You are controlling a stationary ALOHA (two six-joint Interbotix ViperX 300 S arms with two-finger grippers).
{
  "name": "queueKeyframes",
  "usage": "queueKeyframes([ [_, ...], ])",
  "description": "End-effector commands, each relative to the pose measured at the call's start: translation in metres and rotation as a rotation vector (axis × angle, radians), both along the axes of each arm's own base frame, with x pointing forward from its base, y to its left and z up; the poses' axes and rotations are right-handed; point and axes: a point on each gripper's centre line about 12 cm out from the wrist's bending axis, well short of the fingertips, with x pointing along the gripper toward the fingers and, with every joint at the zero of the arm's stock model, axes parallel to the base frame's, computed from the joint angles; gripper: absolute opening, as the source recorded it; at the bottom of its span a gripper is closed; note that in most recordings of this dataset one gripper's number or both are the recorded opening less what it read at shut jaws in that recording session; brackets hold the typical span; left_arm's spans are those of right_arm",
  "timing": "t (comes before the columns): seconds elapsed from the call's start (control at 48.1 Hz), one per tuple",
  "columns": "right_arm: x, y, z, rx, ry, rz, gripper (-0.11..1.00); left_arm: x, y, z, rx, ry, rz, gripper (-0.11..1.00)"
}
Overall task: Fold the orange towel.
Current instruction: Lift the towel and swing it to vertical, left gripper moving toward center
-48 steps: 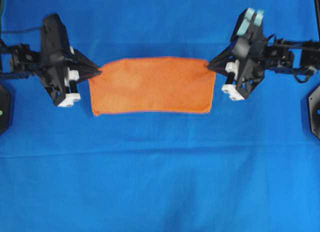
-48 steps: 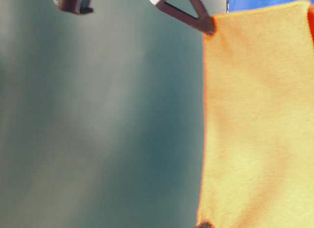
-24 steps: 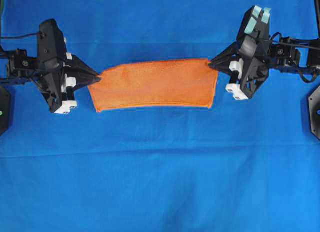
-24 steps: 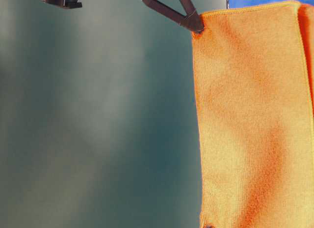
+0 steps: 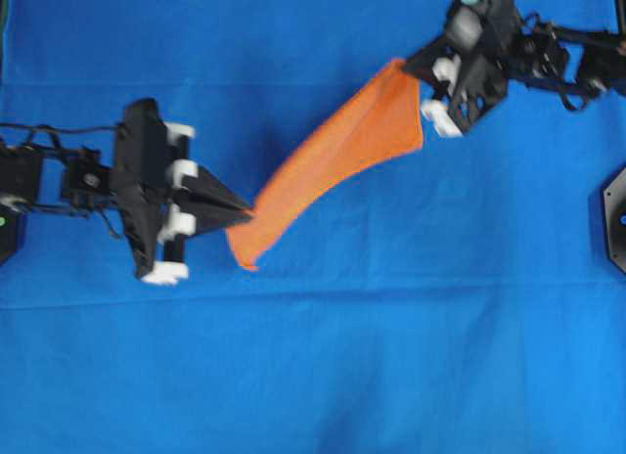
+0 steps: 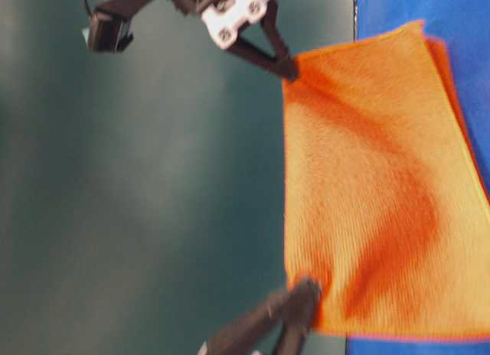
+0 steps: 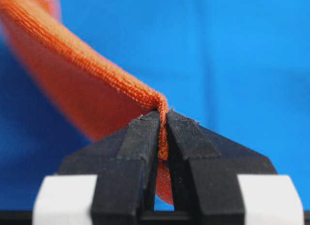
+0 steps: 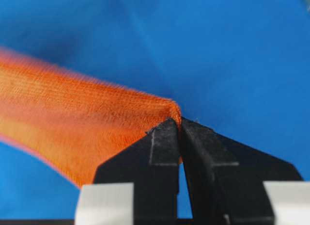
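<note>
Both claws on orange towel point(image 5: 337, 156)

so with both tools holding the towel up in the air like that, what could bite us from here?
1. Slip: the left tool pinches only a thin hem edge of the orange towel, and the right tool just a corner tip. Any tug could pull one free.
2. Skewed fold: the towel hangs diagonally and twisted between the tools, so it may land with edges misaligned.
3. The loose lower edge could snag the blue cloth and bunch.
</note>
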Motion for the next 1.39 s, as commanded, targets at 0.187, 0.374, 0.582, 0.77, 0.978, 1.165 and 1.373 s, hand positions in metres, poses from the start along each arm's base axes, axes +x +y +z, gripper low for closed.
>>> queueKeyframes([
  [0.187, 0.029, -0.049, 0.024, -0.093, -0.038, -0.041, 0.04, 0.065, -0.032, 0.031, 0.048, -0.113, -0.092, 0.02],
  [0.374, 0.04, -0.066, 0.031, -0.131, -0.043, -0.046, 0.04, 0.098, -0.048, 0.042, 0.135, -0.159, -0.155, 0.02],
  [0.582, 0.038, -0.068, 0.031, -0.133, -0.041, -0.051, 0.03, 0.111, -0.052, 0.043, 0.154, -0.175, -0.165, 0.02],
  [0.77, 0.017, -0.071, 0.029, -0.135, -0.034, -0.083, 0.04, 0.135, -0.056, 0.038, 0.166, -0.199, -0.168, 0.02],
  [0.978, -0.014, -0.066, 0.027, -0.13, -0.028, -0.119, 0.04, 0.173, -0.062, 0.036, 0.214, -0.238, -0.181, 0.02],
  [1.165, -0.034, -0.055, 0.024, -0.124, -0.021, -0.128, 0.04, 0.198, -0.066, 0.029, 0.232, -0.255, -0.186, 0.02],
  [1.373, -0.035, -0.055, 0.016, -0.107, 0.012, -0.13, 0.04, 0.205, -0.067, 0.015, 0.226, -0.234, -0.186, 0.02],
])
